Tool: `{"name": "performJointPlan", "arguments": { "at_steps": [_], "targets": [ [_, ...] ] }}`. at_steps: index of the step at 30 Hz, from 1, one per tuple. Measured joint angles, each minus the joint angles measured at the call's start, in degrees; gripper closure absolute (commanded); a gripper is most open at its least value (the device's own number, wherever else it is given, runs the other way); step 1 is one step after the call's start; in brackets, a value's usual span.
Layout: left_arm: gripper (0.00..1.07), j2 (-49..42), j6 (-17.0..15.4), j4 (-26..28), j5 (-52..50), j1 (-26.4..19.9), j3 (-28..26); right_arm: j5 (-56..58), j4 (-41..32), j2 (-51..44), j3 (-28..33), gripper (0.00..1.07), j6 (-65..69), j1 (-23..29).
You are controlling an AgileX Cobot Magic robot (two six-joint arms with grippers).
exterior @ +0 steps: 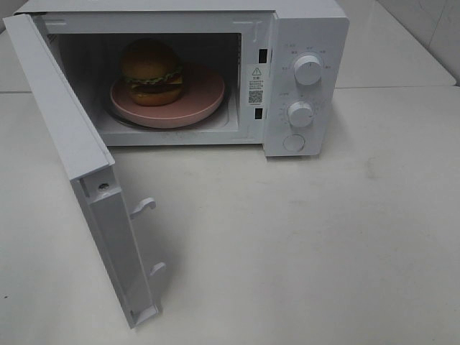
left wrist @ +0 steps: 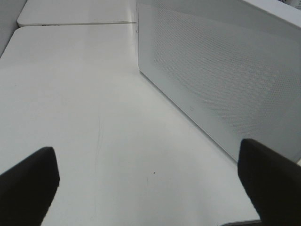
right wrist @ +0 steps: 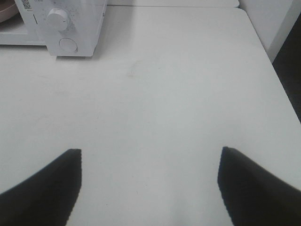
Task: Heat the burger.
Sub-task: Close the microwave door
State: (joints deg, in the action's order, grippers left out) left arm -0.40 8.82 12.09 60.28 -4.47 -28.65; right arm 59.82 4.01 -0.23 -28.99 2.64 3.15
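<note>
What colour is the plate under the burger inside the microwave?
Pink. The plate under the burger shows best in the exterior high view.

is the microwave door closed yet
No, the microwave door stands wide open, with the burger on its pink plate in plain sight inside.

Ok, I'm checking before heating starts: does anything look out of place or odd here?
Nothing looks spilled or damaged. The burger sits off-centre, toward the left of the pink plate, inside the microwave, whose door stands wide open.
</note>
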Motion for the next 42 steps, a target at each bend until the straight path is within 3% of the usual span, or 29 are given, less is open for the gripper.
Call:
{"name": "performJointPlan", "arguments": {
  "at_steps": [42],
  "targets": [
    [0.09,0.2,-0.1,-0.1,0.0,0.0,0.0,0.0,0.0,0.0,0.0,0.31,0.1,0.0]
  ]
}}
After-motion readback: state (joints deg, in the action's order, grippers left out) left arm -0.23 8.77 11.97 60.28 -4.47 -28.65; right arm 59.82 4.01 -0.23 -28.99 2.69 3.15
